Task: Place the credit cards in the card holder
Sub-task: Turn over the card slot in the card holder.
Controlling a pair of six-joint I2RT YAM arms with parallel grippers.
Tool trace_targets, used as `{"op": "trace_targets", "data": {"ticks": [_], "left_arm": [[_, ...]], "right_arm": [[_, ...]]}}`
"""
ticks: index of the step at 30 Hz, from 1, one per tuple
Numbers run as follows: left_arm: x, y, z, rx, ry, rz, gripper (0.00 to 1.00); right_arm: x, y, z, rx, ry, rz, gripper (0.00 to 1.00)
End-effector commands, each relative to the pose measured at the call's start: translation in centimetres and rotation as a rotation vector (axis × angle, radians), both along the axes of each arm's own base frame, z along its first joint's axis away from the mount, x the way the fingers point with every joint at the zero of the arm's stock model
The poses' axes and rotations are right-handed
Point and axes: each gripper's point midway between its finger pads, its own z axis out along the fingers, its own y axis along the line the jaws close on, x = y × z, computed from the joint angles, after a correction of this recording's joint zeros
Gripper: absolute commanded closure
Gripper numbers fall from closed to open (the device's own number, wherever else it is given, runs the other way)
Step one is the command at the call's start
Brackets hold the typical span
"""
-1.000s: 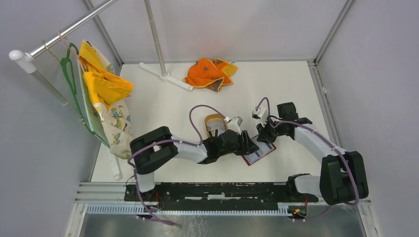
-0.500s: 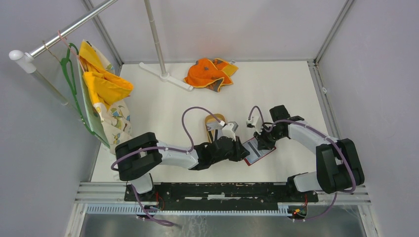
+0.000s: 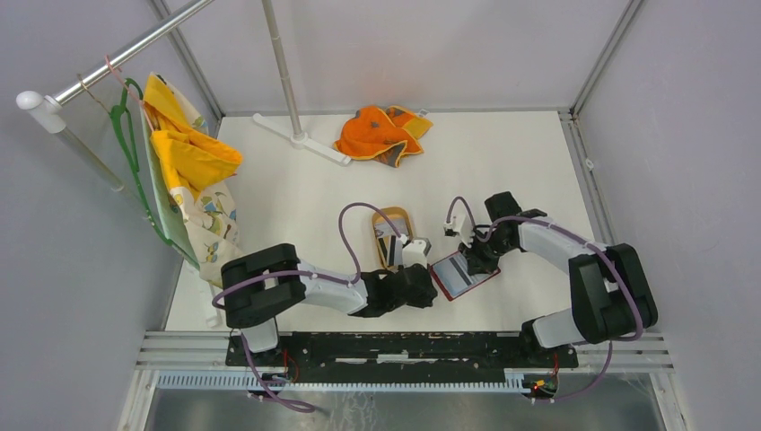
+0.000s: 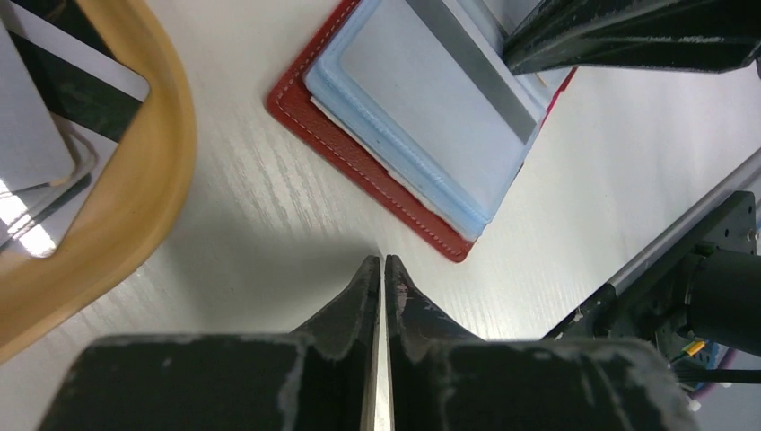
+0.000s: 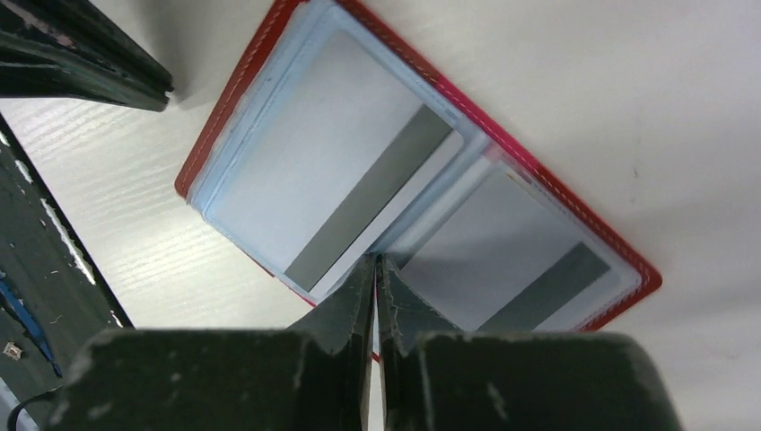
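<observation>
Card holder (image 4: 359, 160) lies open beneath the closed right fingers (image 5: 345, 310).

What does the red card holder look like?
The card holder is a small red wallet, leather-looking, with pale stitching round its edge. It lies open and flat on the white table. Inside are pale blue see-through pockets, and each side shows a grey card with a darker stripe. The right hand, shut, points at its middle fold; whether it touches is unclear. The left hand, shut, sits just off one corner, apart.
</observation>
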Motion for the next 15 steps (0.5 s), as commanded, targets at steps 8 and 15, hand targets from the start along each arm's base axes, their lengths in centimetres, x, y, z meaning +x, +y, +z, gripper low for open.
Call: {"op": "trace_targets", "data": {"ticks": [8, 15], "left_arm": [[1.8, 3.8, 0.5, 0.083, -0.067, 0.099, 0.84], [1.5, 4.4, 2.5, 0.007, -0.108, 0.065, 0.74]], "right_arm": [[-2.6, 4.9, 1.1, 0.131, 0.103, 0.181, 0.91], [-0.2, 4.5, 4.4, 0.157, -0.148, 0.19, 0.89]]}}
